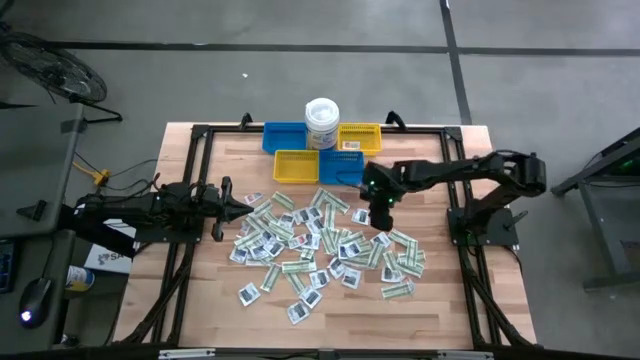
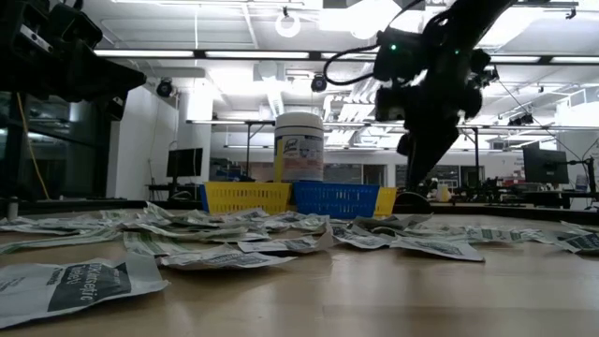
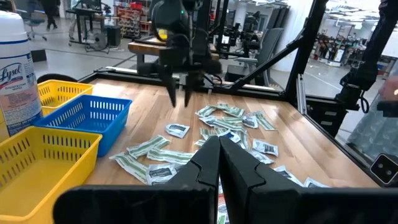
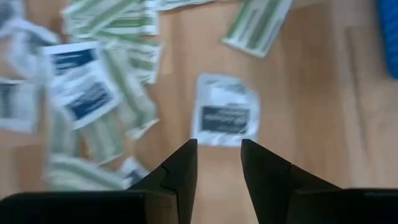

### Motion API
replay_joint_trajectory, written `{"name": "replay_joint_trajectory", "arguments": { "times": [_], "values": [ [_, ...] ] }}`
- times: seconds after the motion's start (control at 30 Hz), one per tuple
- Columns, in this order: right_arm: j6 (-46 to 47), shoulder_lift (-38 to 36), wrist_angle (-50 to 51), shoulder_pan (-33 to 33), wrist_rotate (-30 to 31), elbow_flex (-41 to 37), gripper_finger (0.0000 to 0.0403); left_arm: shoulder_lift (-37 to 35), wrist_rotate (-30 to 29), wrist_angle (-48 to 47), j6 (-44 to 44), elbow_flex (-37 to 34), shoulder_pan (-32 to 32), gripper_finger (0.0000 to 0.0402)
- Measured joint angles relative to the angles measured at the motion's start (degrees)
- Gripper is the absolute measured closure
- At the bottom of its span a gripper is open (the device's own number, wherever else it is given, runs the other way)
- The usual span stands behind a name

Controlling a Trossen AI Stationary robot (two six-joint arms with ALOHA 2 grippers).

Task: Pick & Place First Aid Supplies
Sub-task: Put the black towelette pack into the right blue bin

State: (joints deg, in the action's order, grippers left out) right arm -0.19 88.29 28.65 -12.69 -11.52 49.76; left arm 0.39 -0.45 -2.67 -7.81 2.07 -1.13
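Right gripper (image 4: 219, 163) hovers, fingers parted, pointing down above white packet (image 4: 226, 118).

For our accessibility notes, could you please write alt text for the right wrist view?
The right gripper, fingers apart and empty, points down at a white square packet with dark print lying alone on the wooden table. More packets, white and green-striped, lie scattered beside it.

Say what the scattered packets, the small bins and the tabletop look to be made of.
Packets: apparently matte paper, printed; edges curl and crinkle.
Blue bin and yellow bin: probably moulded plastic, with slotted lattice walls.
Tabletop: wood, pale jointed strips with grain, smooth finish.
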Motion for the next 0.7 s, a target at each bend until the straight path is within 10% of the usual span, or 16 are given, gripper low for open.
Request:
{"name": "replay_joint_trajectory", "arguments": {
  "times": [0.7],
  "values": [
    [-2.72, 8.86, -10.61, 0.46, 7.09, 0.07, 0.0285, 0.01, 0.00, 0.01, 0.00, 0.00, -0.02, 0.0394]
  ]
}}
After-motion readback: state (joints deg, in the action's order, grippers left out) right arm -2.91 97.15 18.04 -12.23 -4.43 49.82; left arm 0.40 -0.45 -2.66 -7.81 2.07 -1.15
